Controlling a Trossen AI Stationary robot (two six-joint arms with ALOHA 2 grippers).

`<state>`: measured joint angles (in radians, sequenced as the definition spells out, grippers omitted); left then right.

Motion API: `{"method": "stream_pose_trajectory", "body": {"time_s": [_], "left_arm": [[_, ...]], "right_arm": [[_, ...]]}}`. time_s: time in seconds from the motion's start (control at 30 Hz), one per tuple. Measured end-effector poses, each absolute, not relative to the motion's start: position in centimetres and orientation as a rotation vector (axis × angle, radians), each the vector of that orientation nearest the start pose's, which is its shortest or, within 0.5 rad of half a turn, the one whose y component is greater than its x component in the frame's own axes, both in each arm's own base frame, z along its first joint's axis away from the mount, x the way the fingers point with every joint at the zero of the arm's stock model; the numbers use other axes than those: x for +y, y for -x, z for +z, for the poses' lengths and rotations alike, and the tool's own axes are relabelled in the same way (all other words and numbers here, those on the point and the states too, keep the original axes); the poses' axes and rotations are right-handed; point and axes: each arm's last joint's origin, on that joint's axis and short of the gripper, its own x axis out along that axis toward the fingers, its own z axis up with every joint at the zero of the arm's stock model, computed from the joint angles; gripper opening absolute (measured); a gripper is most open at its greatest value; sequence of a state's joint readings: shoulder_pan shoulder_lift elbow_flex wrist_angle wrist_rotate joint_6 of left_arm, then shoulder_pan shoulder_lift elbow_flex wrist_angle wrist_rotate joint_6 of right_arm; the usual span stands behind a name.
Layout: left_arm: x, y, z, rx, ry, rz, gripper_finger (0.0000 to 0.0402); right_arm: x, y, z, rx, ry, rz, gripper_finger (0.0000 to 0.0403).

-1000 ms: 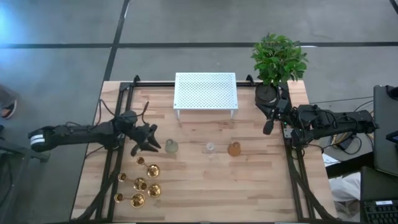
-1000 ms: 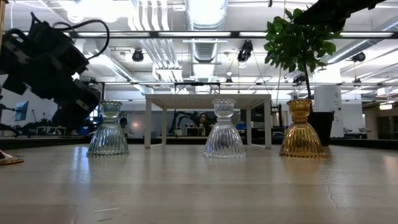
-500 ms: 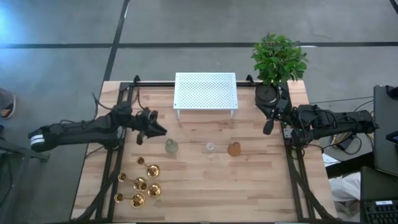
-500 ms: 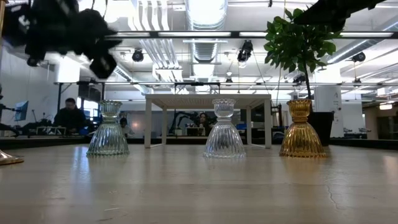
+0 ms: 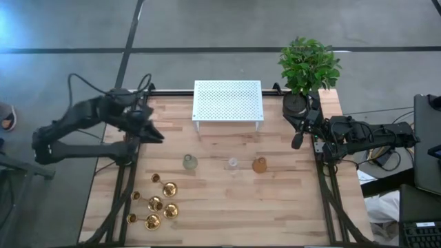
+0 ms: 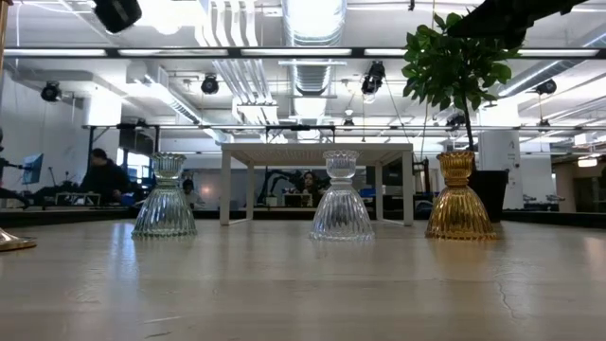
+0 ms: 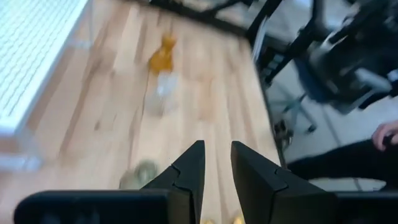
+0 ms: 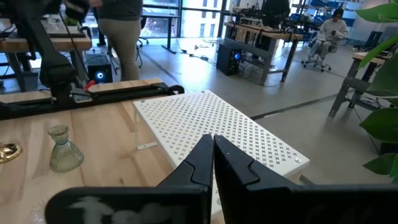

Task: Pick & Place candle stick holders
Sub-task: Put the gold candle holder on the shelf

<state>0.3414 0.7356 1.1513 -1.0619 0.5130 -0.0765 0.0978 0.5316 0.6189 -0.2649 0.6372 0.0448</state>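
The gold candle stick holders are clustered on the table's near left, and one shows at the low view's left edge. My left gripper hangs high above the table's left side, up and back from them, and shows at the top of the low view. Its fingers stand a little apart with nothing between them. My right gripper waits at the far right, shut and empty.
Three glass holders stand in a row across the table's middle: greenish, clear and amber. A white perforated rack stands at the far edge, with a potted plant to its right. People are in the room behind.
My left gripper has risen quickly from beside the greenish glass holder, drawing back toward the table's far left and tipping up toward level. The glass holder has stayed in place.
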Motion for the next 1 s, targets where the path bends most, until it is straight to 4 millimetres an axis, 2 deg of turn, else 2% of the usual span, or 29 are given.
{"method": "stream_pose_trajectory", "body": {"time_s": [0.17,0.5,0.67,0.77,1.0], "left_arm": [[1.1,-8.1,39.0,0.765,0.453,-0.102,0.0083],[0.1,-6.8,37.6,0.977,0.621,-0.002,0.0068],[-0.8,-7.3,37.8,0.989,0.653,-0.011,0.0045],[-2.0,-8.3,38.1,0.982,0.657,-0.088,0.003],[-6.5,-10.2,38.5,1.032,0.442,-0.161,0.0005]], "right_arm": [[-0.5,-12.2,30.2,0.156,0.021,-0.542,0.0008],[-0.5,-12.2,30.2,0.156,0.021,-0.541,0.0008],[-0.5,-12.2,30.2,0.156,0.021,-0.542,0.0008],[-0.5,-12.2,30.2,0.156,0.021,-0.542,0.0008],[-0.5,-12.2,30.2,0.156,0.021,-0.541,0.0008]]}}
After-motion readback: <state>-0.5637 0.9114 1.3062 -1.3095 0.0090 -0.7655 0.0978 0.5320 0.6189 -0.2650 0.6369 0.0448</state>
